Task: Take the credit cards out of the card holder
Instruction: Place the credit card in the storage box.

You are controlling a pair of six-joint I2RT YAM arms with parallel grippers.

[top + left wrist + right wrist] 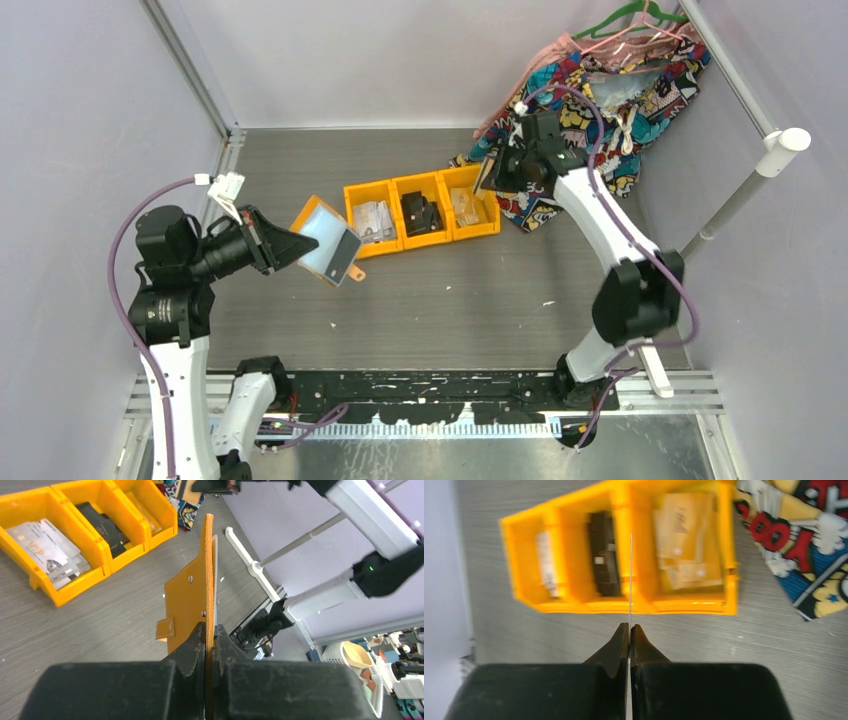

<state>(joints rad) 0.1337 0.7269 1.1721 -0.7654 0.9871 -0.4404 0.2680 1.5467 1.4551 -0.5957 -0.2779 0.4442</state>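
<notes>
The orange card holder [322,232] hangs open above the table's left side, and my left gripper [283,245] is shut on its edge. Its pale blue pocket faces up, with a dark card [345,254] at its lower end. In the left wrist view the card holder [187,597] stands edge-on between my left gripper's [210,627] jaws, its small tab to the left. My right gripper [491,176] hovers over the orange bins. In the right wrist view my right gripper [629,626] is shut on a thin pale credit card [630,580], seen edge-on.
Three joined orange bins [352,205] sit mid-table: grey-white cards in the left one, a black object [420,212] in the middle, tan cards in the right. A comic-print garment hangs from a hanger at the back right. A white pole [740,195] leans along the right wall.
</notes>
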